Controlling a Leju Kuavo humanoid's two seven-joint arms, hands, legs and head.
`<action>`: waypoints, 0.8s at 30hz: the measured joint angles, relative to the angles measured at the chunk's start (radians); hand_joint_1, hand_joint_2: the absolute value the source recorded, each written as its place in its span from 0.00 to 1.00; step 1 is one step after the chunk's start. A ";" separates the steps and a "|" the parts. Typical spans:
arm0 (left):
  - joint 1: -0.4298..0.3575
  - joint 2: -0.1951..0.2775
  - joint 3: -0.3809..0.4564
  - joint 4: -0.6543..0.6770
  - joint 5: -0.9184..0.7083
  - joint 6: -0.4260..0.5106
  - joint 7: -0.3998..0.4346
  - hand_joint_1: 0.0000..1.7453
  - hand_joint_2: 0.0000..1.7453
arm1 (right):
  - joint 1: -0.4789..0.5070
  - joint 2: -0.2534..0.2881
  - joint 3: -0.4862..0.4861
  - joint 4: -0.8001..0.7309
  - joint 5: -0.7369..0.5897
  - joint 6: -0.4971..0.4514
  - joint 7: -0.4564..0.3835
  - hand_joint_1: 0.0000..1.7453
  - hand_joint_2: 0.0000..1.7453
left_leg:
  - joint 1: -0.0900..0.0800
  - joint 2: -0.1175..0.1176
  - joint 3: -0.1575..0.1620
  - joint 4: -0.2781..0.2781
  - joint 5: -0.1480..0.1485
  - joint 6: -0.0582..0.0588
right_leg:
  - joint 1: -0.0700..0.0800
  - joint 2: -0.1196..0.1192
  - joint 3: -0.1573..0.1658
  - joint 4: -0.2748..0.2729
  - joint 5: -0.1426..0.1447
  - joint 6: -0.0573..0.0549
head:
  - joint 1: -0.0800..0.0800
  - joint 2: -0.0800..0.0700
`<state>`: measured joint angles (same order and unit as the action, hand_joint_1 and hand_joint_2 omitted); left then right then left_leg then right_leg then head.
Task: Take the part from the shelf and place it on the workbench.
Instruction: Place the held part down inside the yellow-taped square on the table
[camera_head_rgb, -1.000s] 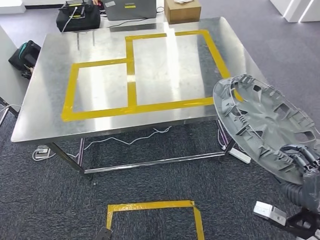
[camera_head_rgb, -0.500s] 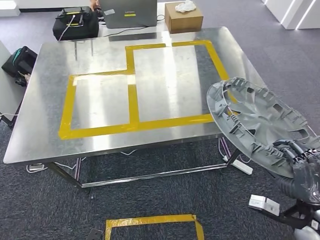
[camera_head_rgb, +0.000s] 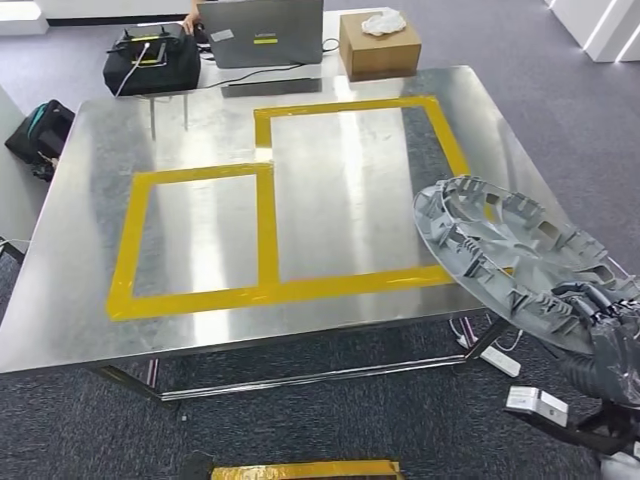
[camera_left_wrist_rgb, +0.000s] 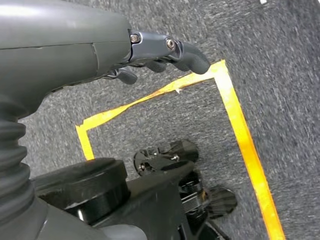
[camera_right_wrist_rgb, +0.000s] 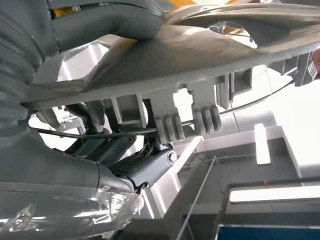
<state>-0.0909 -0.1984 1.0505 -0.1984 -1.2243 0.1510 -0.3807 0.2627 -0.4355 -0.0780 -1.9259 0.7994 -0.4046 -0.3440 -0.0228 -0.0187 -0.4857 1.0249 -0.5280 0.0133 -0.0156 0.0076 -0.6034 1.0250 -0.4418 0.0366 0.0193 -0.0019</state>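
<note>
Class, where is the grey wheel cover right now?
In the head view, the wheel cover sits lower right, held by the right hand, overhanging the workbench's near right corner.

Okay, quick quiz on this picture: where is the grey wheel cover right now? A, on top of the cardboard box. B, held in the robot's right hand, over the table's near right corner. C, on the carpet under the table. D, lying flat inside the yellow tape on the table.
B: the wheel cover is gripped at its near rim by the right hand and hangs tilted above the corner of the table, not resting on it.
</note>
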 joint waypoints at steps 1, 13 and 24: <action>0.000 0.000 0.000 0.000 0.000 0.001 -0.001 0.00 1.00 | 0.002 0.000 0.000 0.000 0.000 0.001 -0.001 1.00 1.00 | 0.001 0.001 -0.027 0.042 -0.002 -0.007 | -0.003 0.000 0.010 -0.007 -0.003 -0.004 | -0.002 0.000; 0.014 0.000 0.000 0.001 0.002 0.000 0.002 0.00 1.00 | -0.006 -0.004 0.004 0.009 0.009 0.031 -0.004 1.00 1.00 | 0.013 0.011 -0.180 -0.013 0.120 -0.007 | -0.009 0.008 0.151 -0.030 -0.114 0.026 | -0.010 0.000; 0.021 0.001 0.002 0.001 0.010 -0.003 -0.013 0.00 1.00 | -0.279 -0.101 0.137 0.224 0.023 0.272 0.012 1.00 1.00 | 0.000 0.003 -0.055 -0.018 0.051 0.032 | 0.004 -0.002 -0.038 0.116 -0.086 0.026 | 0.002 0.000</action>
<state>-0.0696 -0.1975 1.0523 -0.1976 -1.2147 0.1481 -0.3935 -0.0161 -0.5362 0.0592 -1.7024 0.8221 -0.1322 -0.3319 -0.0229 -0.0159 -0.5408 1.0065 -0.4766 0.0455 -0.0117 0.0055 -0.6415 1.1407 -0.5275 0.0627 0.0212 -0.0019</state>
